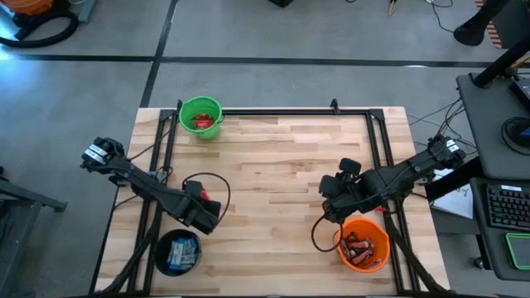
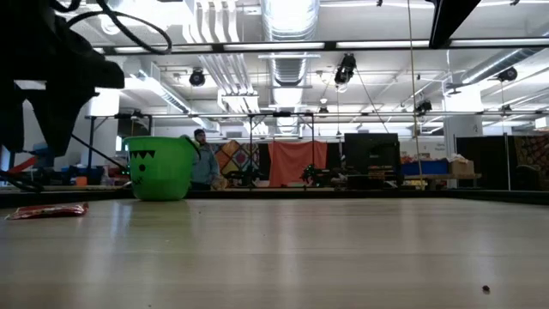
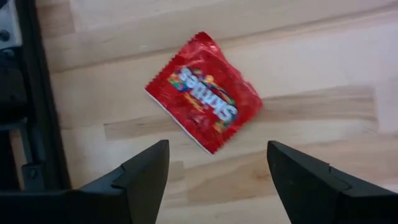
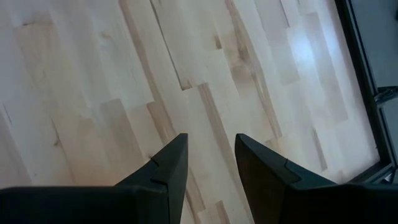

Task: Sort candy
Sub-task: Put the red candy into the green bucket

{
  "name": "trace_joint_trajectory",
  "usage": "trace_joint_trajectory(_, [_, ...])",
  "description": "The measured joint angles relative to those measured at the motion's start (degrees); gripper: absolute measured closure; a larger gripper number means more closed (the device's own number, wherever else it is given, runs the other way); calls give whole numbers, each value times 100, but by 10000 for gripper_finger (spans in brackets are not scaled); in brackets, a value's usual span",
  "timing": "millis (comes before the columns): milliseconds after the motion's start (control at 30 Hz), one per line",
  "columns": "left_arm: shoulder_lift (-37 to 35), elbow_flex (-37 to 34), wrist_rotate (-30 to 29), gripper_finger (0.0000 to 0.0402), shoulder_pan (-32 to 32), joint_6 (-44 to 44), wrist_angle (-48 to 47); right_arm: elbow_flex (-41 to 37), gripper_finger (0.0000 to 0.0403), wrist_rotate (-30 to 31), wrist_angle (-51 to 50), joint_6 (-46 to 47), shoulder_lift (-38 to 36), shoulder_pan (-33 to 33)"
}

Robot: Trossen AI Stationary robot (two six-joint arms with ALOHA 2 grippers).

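Note:
One red candy packet (image 3: pixel 204 92) lies flat on the wooden table (image 1: pixel 281 165), near its left side; in the low view the packet (image 2: pixel 47 210) shows at the far left. My left gripper (image 3: pixel 217 168) hangs open just above it, pointing steeply down, a finger to either side and short of the packet, touching nothing. My right gripper (image 4: pixel 211 162) waits open over bare wood beside the orange bucket (image 1: pixel 364 244), nothing between its fingers. The green bucket (image 1: pixel 201 117) holds red candy, the black bucket (image 1: pixel 178 251) blue-and-white packets, and the orange one brown bars.
A dark frame rail (image 1: pixel 273 111) runs along the table's far edge and down both sides. A black cable (image 1: pixel 211 184) loops by the left arm. The green bucket (image 2: pixel 160 168) stands at the far left corner. Bare wood lies across the middle.

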Motion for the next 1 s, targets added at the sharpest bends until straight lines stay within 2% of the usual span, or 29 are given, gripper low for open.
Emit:
trace_joint_trajectory(567, [7,-737,0,150,575,155,744,0,277,-11,0,-2,0,0])
trace_joint_trajectory(867, [11,-1358,63,150,924,177,1843,0,277,-10,-2,-23,0,0])
trace_joint_trajectory(1000, [-3,-1692,273,150,982,76,2263,0,277,-10,-4,-24,0,0])
